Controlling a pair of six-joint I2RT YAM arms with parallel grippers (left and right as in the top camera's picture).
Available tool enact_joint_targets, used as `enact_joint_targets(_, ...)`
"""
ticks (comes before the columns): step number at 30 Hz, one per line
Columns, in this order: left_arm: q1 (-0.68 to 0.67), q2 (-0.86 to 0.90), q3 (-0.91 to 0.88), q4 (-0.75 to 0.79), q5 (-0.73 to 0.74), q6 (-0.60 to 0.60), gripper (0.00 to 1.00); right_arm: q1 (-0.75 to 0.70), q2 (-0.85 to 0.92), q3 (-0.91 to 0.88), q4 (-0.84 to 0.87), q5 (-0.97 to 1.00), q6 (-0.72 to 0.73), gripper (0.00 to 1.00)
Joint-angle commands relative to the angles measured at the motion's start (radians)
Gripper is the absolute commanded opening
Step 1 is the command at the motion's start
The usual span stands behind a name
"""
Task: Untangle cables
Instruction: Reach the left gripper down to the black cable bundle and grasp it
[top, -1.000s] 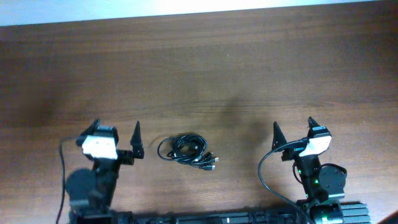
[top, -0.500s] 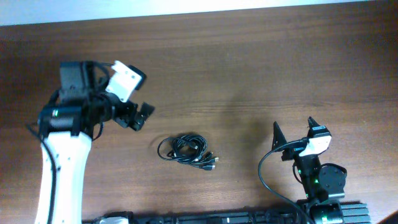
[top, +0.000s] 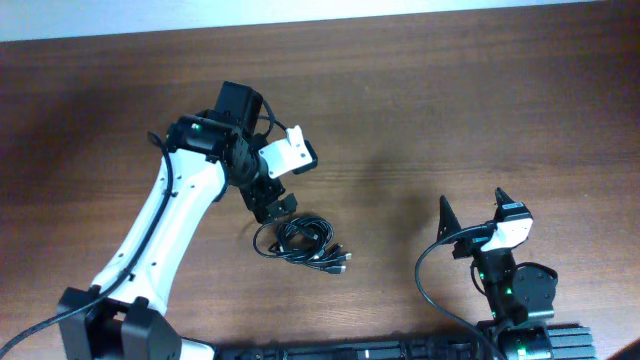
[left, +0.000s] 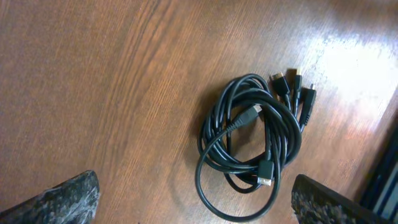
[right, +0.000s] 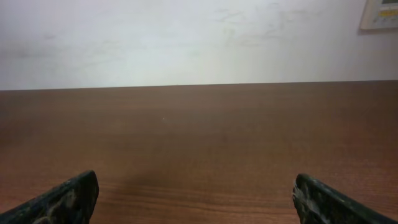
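The cables (top: 300, 242) are a small coil of thin black cords with plug ends fanning to the right, lying on the wooden table near the front middle. In the left wrist view the coil (left: 252, 146) lies flat, several plugs at its upper right. My left gripper (top: 270, 203) is open and hovers just above and behind the coil, its fingertips wide apart at either side of the left wrist view (left: 194, 202). My right gripper (top: 472, 212) is open and empty at the front right, far from the cables, facing bare table (right: 196, 199).
The brown wooden table (top: 450, 110) spreads in all directions. A white wall (right: 186, 37) stands beyond its far edge. A thicker black wire (top: 430, 285) loops by the right arm's base. The dark base rail (top: 400, 350) runs along the front edge.
My left arm has swung from the front left, down and across to the right, and now hangs over the cable coil. The right arm and the cables have not moved.
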Motion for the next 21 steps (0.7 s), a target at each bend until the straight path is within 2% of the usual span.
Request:
enact_joint_targets(1,-0.006,0.007,-0.008,-0.047,0.018,0.097,0.99,-0.007,-0.008,-0.005,-0.005,0.001,0.003,0.99)
enact_joint_targets(4,-0.008,0.01,-0.082,-0.044,0.017,0.217,0.99,-0.007,-0.008,-0.005,-0.005,0.001,0.003,0.99)
enact_joint_targets(6,-0.011,0.023,-0.116,-0.019,0.014,0.242,0.99,-0.007,-0.008,-0.005,-0.005,0.001,0.003,0.99)
enact_joint_targets(15,-0.034,0.227,-0.133,0.125,0.005,0.242,0.99,-0.007,-0.008,-0.005,-0.005,0.001,0.003,0.99)
enact_joint_targets(21,-0.101,0.307,-0.133,0.185,-0.096,0.241,1.0,-0.007,-0.008,-0.005,-0.005,0.001,0.003,0.99)
